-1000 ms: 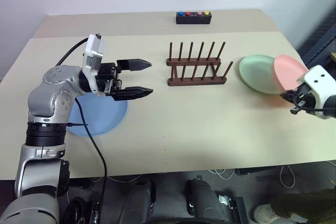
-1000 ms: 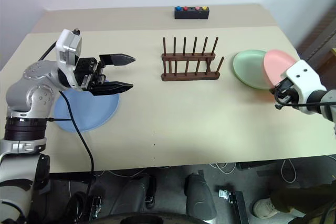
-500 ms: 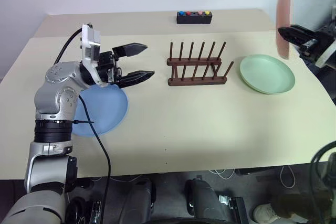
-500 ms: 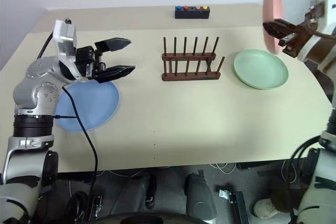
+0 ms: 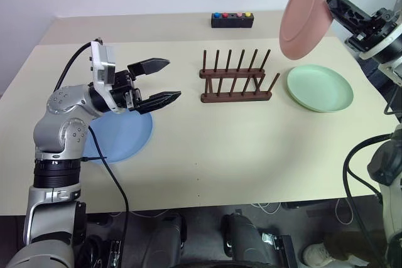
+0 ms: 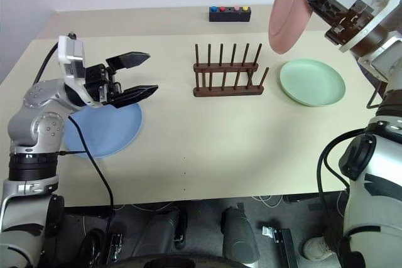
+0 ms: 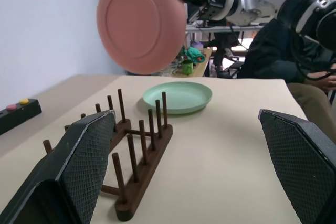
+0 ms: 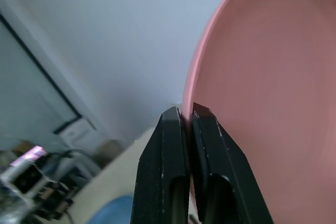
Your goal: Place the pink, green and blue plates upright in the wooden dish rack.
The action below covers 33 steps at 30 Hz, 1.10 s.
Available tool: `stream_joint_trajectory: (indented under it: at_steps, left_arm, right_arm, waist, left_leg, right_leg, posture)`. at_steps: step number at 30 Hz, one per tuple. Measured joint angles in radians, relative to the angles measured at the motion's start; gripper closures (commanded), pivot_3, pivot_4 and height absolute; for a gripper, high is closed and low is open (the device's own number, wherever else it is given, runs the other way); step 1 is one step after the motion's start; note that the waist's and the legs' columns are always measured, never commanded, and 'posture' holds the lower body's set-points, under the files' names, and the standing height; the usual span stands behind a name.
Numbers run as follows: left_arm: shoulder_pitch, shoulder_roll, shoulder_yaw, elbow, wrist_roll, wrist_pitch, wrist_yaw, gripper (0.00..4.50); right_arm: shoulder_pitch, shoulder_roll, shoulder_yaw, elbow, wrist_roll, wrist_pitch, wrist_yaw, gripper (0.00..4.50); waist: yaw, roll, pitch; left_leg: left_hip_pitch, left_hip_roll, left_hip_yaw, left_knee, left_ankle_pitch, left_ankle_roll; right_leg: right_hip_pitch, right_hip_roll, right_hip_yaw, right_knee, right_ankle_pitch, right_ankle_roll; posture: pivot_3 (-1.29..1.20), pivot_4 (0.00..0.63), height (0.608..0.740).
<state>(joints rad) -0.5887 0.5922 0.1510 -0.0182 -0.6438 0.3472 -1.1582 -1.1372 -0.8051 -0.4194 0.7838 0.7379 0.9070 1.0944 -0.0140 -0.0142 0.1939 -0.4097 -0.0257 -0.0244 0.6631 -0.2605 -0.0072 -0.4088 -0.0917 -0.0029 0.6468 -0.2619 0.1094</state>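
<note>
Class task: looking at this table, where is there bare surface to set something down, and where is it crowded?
Free: the near strip of table in front of the wooden dish rack, and between blue plate and rack. Also between rack and button box. Crowded: right side, where rack and green plate sit close.

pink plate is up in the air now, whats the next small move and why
Probably carry the pink plate left and down toward the wooden dish rack. The right pincer grips the plate by its rim, held on edge, above and to the right of the rack, whose slots all stand empty. The green plate and blue plate lie flat on the table.
</note>
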Motion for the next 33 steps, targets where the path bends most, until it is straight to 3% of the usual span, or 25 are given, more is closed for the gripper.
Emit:
stream_joint_trajectory:
  at_steps: [13, 33]
  left_arm:
    - [0.027, 0.009, 0.002, -0.036, -0.019, 0.020, 0.012, 0.00]
    - [0.030, 0.029, 0.001, -0.046, -0.020, 0.033, 0.024, 0.00]
  right_arm:
    - [-0.045, 0.041, 0.068, 0.228, -0.107, -0.092, 0.145, 4.46]
    - [-0.025, 0.055, 0.066, 0.260, -0.175, -0.122, 0.177, 4.46]
  waist:
    - [-0.001, 0.000, 0.000]
    - [-0.001, 0.000, 0.000]
  left_leg:
    - [0.000, 0.000, 0.001, 0.000, 0.000, 0.000]
    - [0.000, 0.000, 0.001, 0.000, 0.000, 0.000]
  right_leg:
    - [0.000, 0.000, 0.000, 0.000, 0.000, 0.000]
    - [0.000, 0.000, 0.000, 0.000, 0.000, 0.000]
  posture:
    - [0.00, 0.150, 0.740]
    - [0.00, 0.150, 0.740]
